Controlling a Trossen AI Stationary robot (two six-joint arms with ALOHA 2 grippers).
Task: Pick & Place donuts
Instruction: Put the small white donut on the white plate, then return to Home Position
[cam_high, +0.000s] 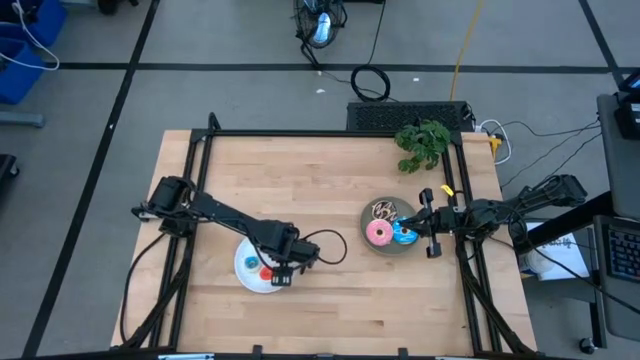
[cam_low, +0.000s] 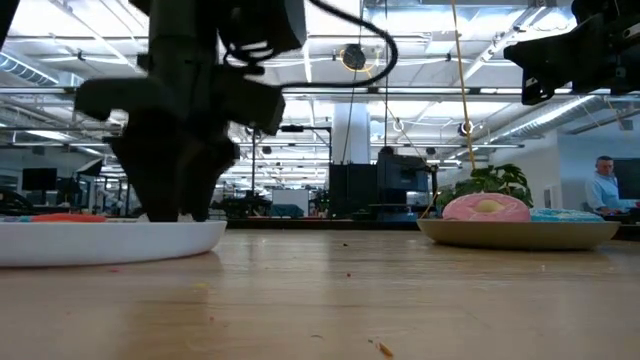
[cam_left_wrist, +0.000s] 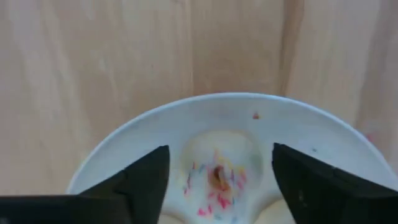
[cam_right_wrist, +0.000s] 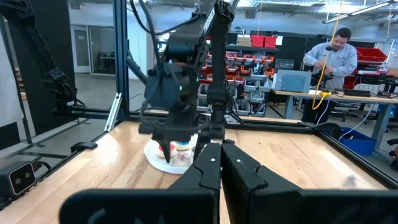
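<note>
A whitish mini donut (cam_left_wrist: 217, 180) with coloured sprinkles lies flat on the white plate (cam_left_wrist: 124, 140). My left gripper (cam_left_wrist: 221, 177) points straight down over it, open, one finger on each side and apart from it. In the high view the left gripper (cam_high: 283, 272) stands over the white plate's (cam_high: 243, 258) right part, beside a blue mini donut (cam_high: 250, 264) and a red one (cam_high: 266, 272). The grey plate (cam_high: 392, 249) holds a pink donut (cam_high: 378, 233), a blue donut (cam_high: 404, 236) and a chocolate-sprinkled donut (cam_high: 384, 210). My right gripper (cam_high: 432, 222) waits shut just right of the grey plate.
A green plant (cam_high: 422, 143) sits at the table's far right corner. A black frame (cam_high: 330, 133) runs along the table's edges. Bare wood lies between the two plates and along the near edge. A person (cam_right_wrist: 333, 62) works at a bench in the room beyond.
</note>
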